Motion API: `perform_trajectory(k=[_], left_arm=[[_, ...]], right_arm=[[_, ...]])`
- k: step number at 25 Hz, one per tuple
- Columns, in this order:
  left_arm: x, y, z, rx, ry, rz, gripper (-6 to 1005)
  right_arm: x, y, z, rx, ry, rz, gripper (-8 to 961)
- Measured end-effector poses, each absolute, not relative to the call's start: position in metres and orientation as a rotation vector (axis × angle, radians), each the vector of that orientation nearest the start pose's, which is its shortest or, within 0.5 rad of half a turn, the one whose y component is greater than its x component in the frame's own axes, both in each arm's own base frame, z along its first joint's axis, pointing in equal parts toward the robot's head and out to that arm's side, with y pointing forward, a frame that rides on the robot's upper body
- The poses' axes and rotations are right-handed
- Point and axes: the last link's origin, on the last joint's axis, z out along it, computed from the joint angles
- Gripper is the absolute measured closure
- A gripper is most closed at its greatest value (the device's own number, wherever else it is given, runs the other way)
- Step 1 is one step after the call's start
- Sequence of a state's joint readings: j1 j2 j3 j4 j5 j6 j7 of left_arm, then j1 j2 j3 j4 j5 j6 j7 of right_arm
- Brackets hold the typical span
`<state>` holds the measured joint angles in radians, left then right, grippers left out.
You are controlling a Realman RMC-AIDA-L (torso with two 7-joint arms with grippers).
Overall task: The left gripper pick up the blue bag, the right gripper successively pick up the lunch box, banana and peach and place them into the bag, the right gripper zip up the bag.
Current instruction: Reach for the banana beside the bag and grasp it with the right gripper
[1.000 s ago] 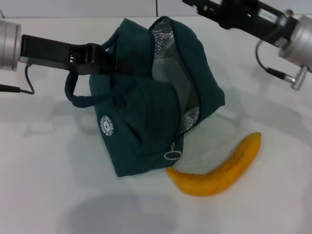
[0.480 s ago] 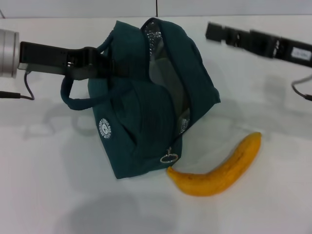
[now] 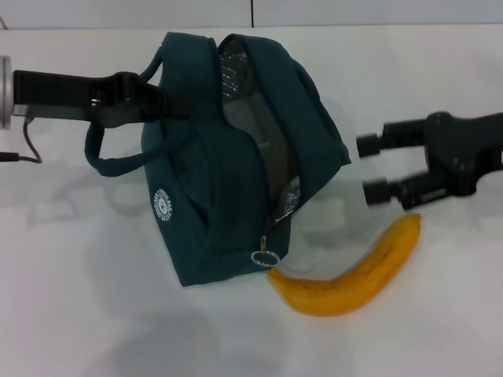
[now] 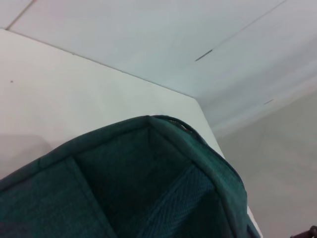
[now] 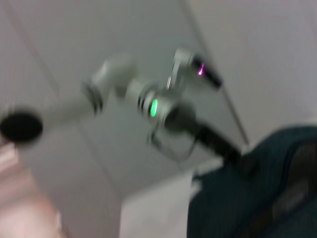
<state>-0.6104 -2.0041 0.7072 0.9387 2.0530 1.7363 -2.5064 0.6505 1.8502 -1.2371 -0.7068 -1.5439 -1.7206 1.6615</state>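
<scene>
Your right gripper (image 3: pixel 369 168), the black two-fingered claw, hangs with its fingers spread wide and empty, just above the upper tip of the long curved yellow-orange banana (image 3: pixel 350 274). The banana lies on the white table (image 3: pixel 440 330), its lower end just beside the metal ring zipper pull (image 3: pixel 265 258).

Lower the open claw over the banana's thick middle, square across its curve, and close gently; a grip near the tip would likely let it swing.

Your left gripper (image 3: pixel 161 106), the black claw on the black arm, is clamped on the side fabric of the large dark teal fabric bag (image 3: pixel 212 188). Hold it steady so that the foil-lined opening (image 3: pixel 271 153) faces the right arm. The lunch box and the peach cannot be made out here.
</scene>
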Motion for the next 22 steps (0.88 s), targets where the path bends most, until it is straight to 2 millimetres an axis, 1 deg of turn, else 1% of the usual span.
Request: perform_trajectory(k=[4, 5, 6, 9, 12, 16, 17, 18, 19, 22], left_arm=[[-0.219, 0.355, 0.068, -2.493, -1.736, -0.67, 955], [-0.219, 0.356, 0.068, -2.492, -1.735, -0.671, 955], [-0.219, 0.356, 0.068, -2.492, -1.735, -0.671, 955], [-0.219, 0.356, 0.068, -2.49, -1.734, -0.672, 955], [-0.218, 0.357, 0.069, -2.488, -1.731, -0.676, 955], [-0.218, 0.358, 0.07, -2.487, -1.722, -0.683, 955], [-0.218, 0.358, 0.07, -2.487, -1.719, -0.683, 955], [-0.218, 0.358, 0.07, -2.486, -1.717, -0.684, 955], [-0.218, 0.358, 0.07, -2.484, -1.716, -0.684, 955], [-0.218, 0.359, 0.07, -2.482, -1.713, -0.686, 955]], right_arm=[[0.173, 0.35, 0.043, -3.199, 0.27, 0.483, 96], [0.173, 0.35, 0.043, -3.199, 0.27, 0.483, 96], [0.162, 0.349, 0.043, -3.25, 0.148, 0.342, 96], [0.15, 0.35, 0.041, -3.289, 0.086, 0.24, 97], [0.135, 0.35, 0.034, -3.318, 0.033, 0.039, 98], [0.121, 0.351, 0.022, -3.29, -0.057, -0.244, 100], [0.121, 0.351, 0.022, -3.29, -0.057, -0.244, 101], [0.116, 0.35, 0.019, -3.286, -0.088, -0.3, 102], [0.106, 0.349, 0.011, -3.28, -0.146, -0.434, 102], [0.096, 0.347, 0.0, -3.279, -0.212, -0.561, 105]])
